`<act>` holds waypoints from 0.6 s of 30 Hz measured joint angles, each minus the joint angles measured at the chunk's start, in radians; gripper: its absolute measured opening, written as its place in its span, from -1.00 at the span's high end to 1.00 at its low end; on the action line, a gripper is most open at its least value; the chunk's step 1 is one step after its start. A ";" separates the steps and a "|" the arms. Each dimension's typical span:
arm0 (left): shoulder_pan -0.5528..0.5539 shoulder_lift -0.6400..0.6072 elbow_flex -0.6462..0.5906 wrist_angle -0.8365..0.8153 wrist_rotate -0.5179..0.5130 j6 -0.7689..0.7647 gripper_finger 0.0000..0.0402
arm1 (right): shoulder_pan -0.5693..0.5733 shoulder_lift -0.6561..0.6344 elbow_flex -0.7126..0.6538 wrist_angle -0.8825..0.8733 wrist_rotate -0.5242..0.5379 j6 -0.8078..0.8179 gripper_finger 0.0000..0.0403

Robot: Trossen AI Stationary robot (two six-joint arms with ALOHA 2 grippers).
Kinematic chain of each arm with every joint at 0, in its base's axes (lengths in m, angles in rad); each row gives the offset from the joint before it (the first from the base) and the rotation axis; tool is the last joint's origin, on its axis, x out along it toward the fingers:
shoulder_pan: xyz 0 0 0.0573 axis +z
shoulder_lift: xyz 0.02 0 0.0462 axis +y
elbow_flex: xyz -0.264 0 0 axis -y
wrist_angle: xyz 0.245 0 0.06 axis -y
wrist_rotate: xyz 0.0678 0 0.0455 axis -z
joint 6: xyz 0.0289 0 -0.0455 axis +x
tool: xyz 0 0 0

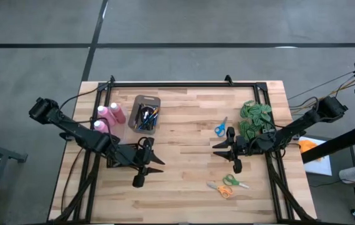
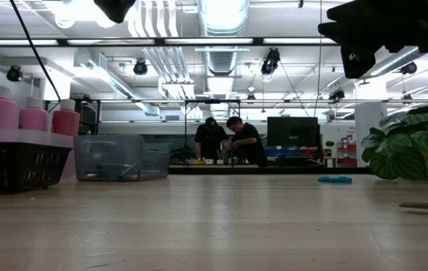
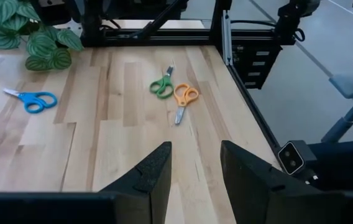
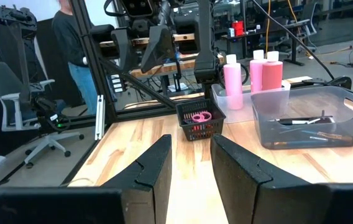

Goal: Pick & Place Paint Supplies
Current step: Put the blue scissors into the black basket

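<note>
Several thin paintbrushes lie in a grey translucent bin at the table's far left; they also show in the right wrist view. Three pink bottles with white caps stand upright left of the bin, seen in the right wrist view as bottles. My left gripper hovers open near the table's middle left, pointing right, with nothing between its fingers. My right gripper hovers open at the middle right, pointing left toward the bin, and is also empty.
A black mesh basket holding pink scissors stands near the bottles. Blue scissors lie beside a green leafy plant at the far right. Green and orange scissors lie near the front edge. People stand in the room behind.
</note>
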 joint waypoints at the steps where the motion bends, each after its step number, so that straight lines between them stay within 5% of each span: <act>1: 0.000 0.000 0.000 0.000 0.000 0.000 0.30 | 0.000 0.000 0.000 0.000 0.000 0.000 0.46; 14: 0.000 0.000 0.000 -0.001 0.000 0.001 0.30 | 0.000 0.000 0.000 0.026 -0.005 -0.005 0.46; 18: -0.001 0.000 0.000 -0.001 0.000 0.001 0.30 | 0.002 0.000 0.000 0.027 -0.009 0.108 0.46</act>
